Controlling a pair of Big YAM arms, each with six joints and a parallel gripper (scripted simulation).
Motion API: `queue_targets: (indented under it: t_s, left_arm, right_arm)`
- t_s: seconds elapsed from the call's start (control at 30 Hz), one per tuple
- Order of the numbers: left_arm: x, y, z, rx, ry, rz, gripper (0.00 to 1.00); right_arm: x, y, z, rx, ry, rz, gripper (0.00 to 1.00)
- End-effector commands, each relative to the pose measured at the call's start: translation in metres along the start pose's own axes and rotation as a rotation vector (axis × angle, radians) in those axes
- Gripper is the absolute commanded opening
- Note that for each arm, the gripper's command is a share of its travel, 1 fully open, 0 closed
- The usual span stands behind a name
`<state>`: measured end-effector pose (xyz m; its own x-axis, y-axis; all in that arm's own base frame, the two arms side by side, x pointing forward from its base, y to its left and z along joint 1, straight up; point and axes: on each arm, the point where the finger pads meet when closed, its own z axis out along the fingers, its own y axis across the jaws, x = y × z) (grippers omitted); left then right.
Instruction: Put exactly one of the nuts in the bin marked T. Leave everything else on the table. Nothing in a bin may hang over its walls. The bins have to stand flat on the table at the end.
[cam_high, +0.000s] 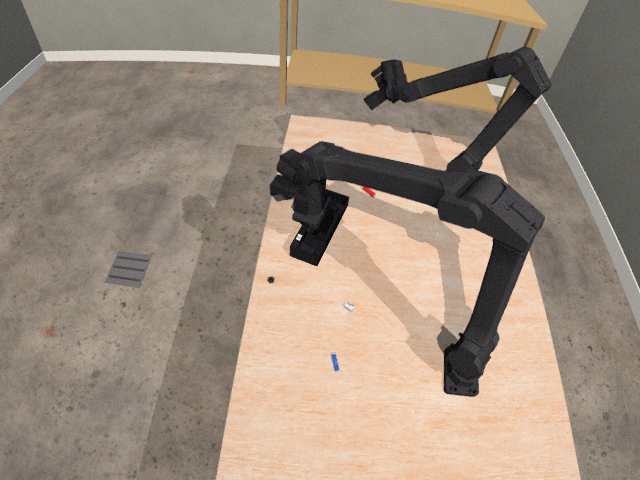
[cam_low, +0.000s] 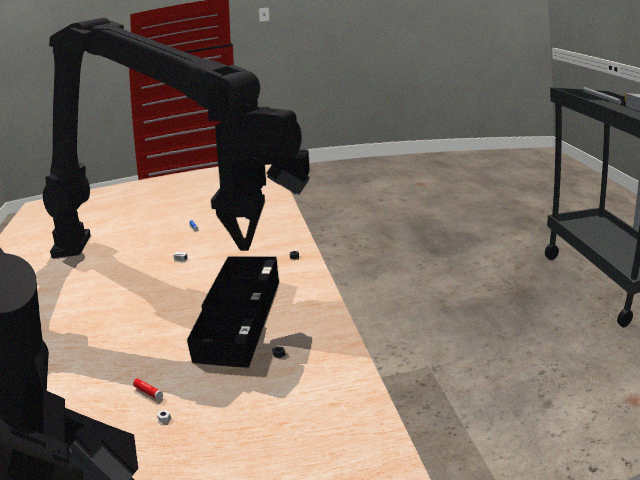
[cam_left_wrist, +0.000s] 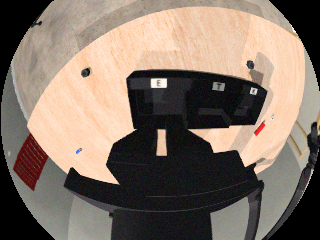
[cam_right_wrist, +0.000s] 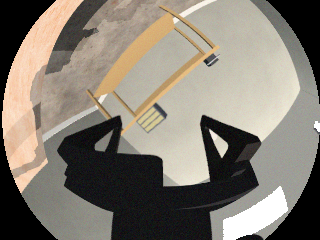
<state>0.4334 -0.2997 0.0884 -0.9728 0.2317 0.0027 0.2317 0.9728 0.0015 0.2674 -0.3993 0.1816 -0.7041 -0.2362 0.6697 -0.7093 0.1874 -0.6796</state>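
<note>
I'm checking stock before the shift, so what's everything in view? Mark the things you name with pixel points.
black nuts (cam_high: 270, 279) (cam_low: 294, 254) (cam_left_wrist: 86, 72): two, table
silver nuts (cam_high: 349, 306) (cam_low: 163, 420) (cam_left_wrist: 272, 117): two, table
red cylinder (cam_high: 368, 191) (cam_low: 147, 389) (cam_left_wrist: 260, 128): one, table
blue cylinder (cam_high: 335, 362) (cam_low: 193, 225) (cam_left_wrist: 79, 151): one, table
bins (cam_high: 303, 255) (cam_low: 219, 353) (cam_left_wrist: 131, 105): three, black, joined, marked E, T, K; contents too dark to tell
table (cam_high: 392, 434) (cam_low: 310, 439) (cam_left_wrist: 175, 40) (cam_right_wrist: 20, 75): one, pale wood
shelf unit (cam_high: 283, 56) (cam_right_wrist: 135, 55): one, wooden, beyond table
tool chest (cam_low: 175, 121) (cam_left_wrist: 31, 162): one, red, by wall
cart (cam_low: 557, 165): one, dark, items on top
floor grate (cam_high: 128, 269): one, grey
arms: two, black
left hand (cam_high: 307, 227) (cam_low: 245, 248) (cam_left_wrist: 161, 131): shut, above bins
right hand (cam_high: 369, 85) (cam_right_wrist: 161, 119): open, raised

Pretty open strip of tabletop (cam_high: 392, 434) (cam_low: 361, 413) past the blue battery (cam_high: 335, 361); lower passage is clear of the bin walls (cam_low: 222, 353) (cam_left_wrist: 131, 102).
</note>
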Motion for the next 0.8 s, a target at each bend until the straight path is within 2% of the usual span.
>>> queue_targets:
  t_s: [0.0,0.77]
  left_arm:
    - [-0.0027,0.0036,-0.0149,0.017,-0.041,0.003,0.09]
    - [0.0017,0.0000,-0.0129,0.017,-0.041,0.012,0.09]
  right_arm:
    - [0.0074,-0.0005,0.0034,-0.003,0.014,0.011,1.00]
    - [0.0074,-0.0005,0.0034,-0.003,0.014,0.011,1.00]
